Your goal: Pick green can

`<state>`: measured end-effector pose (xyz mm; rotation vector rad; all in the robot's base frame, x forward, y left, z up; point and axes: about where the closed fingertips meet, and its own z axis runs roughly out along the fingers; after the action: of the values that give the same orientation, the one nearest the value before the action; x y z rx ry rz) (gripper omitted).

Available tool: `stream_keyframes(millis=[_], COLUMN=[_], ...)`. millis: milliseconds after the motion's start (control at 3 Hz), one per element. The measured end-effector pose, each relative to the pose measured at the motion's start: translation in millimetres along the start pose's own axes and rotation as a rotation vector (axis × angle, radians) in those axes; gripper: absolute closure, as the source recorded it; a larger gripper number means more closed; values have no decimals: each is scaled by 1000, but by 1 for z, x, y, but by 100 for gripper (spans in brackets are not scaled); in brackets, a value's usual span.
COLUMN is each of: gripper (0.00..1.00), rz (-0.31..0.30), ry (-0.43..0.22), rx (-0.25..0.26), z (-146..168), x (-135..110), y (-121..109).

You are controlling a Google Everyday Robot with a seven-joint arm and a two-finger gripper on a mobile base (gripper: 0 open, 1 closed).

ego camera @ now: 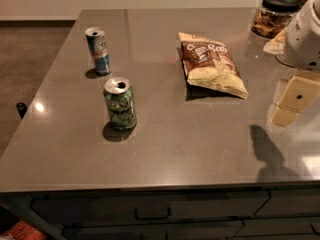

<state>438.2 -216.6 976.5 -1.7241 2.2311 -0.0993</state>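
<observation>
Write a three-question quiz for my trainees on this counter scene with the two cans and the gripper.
1. True or false: the green can stands upright on the counter, nearer its front edge than the blue-and-silver can.
2. Multiple choice: what lies flat on the counter to the right of both cans in the camera view? A) a chip bag B) a plate C) a sponge
3. Fill in the blank: the gripper hangs over the ____ side of the counter as the camera view shows it, well apart from the green can.

Key: 1 true; 2 A; 3 right.
</observation>
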Motion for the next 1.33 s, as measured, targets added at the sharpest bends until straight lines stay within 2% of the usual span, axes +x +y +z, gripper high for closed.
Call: stream_keyframes(millis=[333, 667, 1000, 1333], gripper=[0, 0, 0, 0], rz=[0, -23, -36, -25], ry=[0, -78, -206, -309], rx=[0, -21, -65, -100], z=[0, -3, -2, 12], x=[0, -19, -44, -84], y=[0, 3, 10, 9])
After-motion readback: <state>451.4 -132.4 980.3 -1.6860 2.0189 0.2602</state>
